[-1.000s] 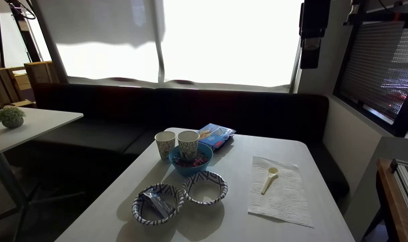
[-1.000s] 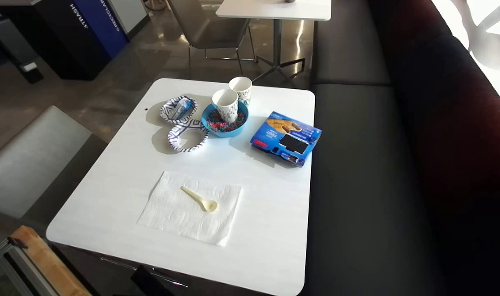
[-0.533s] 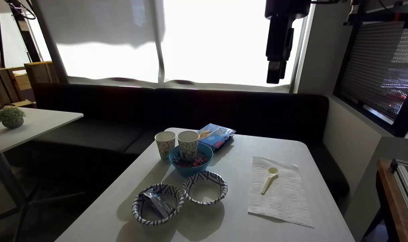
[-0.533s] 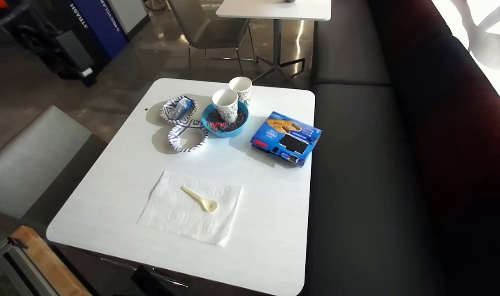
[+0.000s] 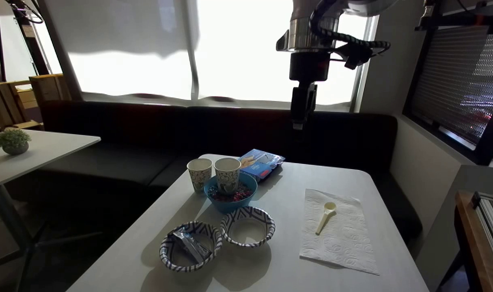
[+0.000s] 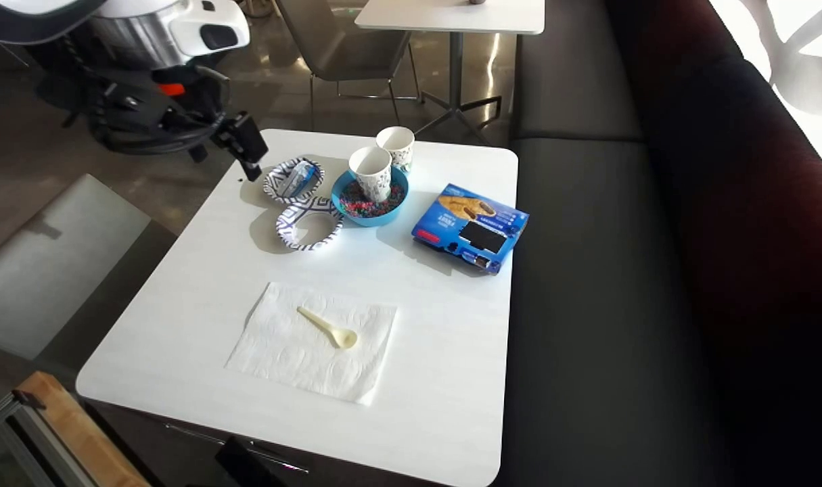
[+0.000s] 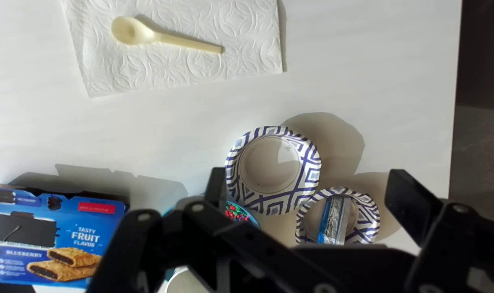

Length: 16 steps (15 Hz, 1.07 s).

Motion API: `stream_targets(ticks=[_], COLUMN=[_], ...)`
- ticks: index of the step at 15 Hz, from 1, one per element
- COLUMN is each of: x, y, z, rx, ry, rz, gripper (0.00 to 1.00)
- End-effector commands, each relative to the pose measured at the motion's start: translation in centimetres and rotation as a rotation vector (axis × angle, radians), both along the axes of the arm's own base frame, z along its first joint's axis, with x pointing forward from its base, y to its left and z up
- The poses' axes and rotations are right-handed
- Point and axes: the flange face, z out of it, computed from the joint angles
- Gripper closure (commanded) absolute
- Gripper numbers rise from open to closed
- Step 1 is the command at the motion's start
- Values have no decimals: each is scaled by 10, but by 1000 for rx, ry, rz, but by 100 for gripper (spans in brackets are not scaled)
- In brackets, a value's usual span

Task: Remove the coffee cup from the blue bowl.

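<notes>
Wrist view: the fingers (image 7: pixel 409 205) are spread wide, with nothing pinched between them. Below them, two patterned paper bowls (image 7: pixel 312 171) show on the tabletop (image 7: pixel 373 61), one of them holding a wrapped bar (image 7: pixel 334 219).

What has just changed is the arm (image 6: pixel 147 40). A second ago only its end shows, off to the side, in both exterior views; now it reaches well in, and in an exterior view the fingers appear at the tabletop's upper-left corner, near the paper bowl with the bar. Nothing on the tabletop has moved.

The coffee cup (image 6: pixel 375 181) stands in the blue bowl (image 6: pixel 383 219), upper middle of the frame, set among small coloured bits (image 6: pixel 352 204). So the removal has not begun, and this looks like the approach. A second cup (image 6: pixel 403 158) stands on the tabletop just behind the bowl; whether they touch, I cannot tell.

For the task, I judge the reach is partly made and the aim is not: in the wrist view the blue bowl lies at the lower middle, largely hidden behind the fingers, and part of a pale cup (image 7: pixel 186 283) peeks in at the bottom edge, which of the two I cannot say. The next move likely calls for a shift toward the bottom of that frame, then a descent around the coffee cup. A finger could knock the second cup, and thin paper may buckle under a hard squeeze.
</notes>
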Motion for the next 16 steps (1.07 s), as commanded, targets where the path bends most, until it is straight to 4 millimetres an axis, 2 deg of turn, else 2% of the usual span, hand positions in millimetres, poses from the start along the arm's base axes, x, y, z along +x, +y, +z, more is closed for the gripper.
stream_targets(ticks=[1,7,11,14,15,16], x=[44,108,141,159,143,149], y=[-11,-14,-10,-7,-9,-8], z=[-30,-51,-65,-79,-67,-71], rx=[-6,6,12,27,17,19], ry=[-23,-109,-171,-182,-166,-169], rz=[60,104,135,128,119,119], gripper=[0,0,0,0,0,0])
